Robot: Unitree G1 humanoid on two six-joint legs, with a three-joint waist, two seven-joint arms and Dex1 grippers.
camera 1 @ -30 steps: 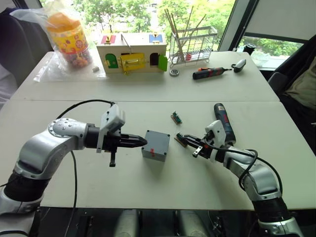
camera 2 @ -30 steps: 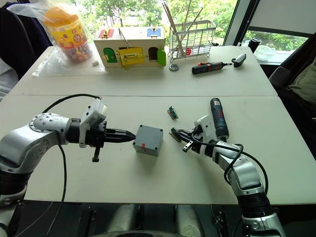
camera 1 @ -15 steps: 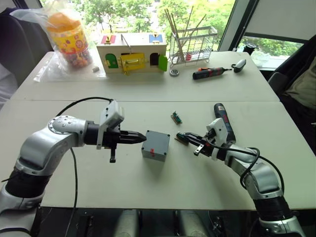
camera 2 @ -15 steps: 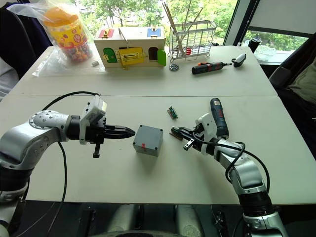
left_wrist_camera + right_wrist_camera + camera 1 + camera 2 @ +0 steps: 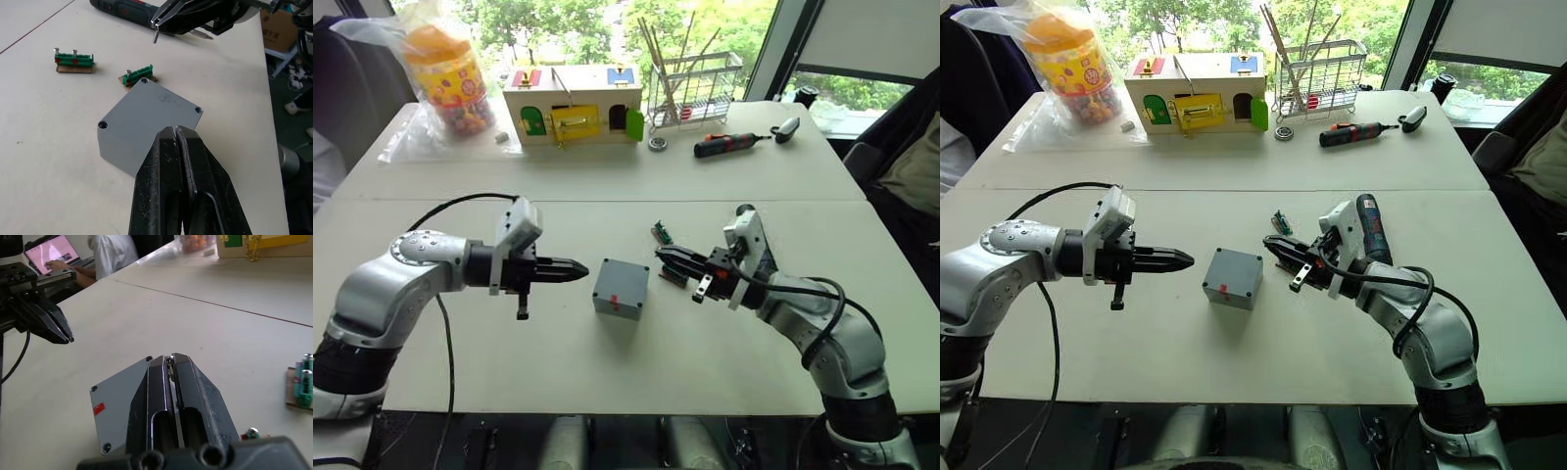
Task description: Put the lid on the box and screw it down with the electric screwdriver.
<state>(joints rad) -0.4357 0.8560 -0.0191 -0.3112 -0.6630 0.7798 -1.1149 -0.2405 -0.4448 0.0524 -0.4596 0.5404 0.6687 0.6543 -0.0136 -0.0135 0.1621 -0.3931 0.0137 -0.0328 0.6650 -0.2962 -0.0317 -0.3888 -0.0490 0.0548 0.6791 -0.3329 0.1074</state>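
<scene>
Centrally, the box was seen resting on the white table, its top face closed by the lid with a screw hole at each visible corner and a small red mark on the face toward the robot. The left claw was held level just beside the box's left edge, fingers pressed together, with a bare strip of table between tip and box. The right claw was poised above the table near the box's right edge, its fingers brought together on a small screw. Two green terminal blocks lay to the right of the box. The electric screwdriver lay on the table behind the right wrist. Open table was left in front of the box.
</scene>
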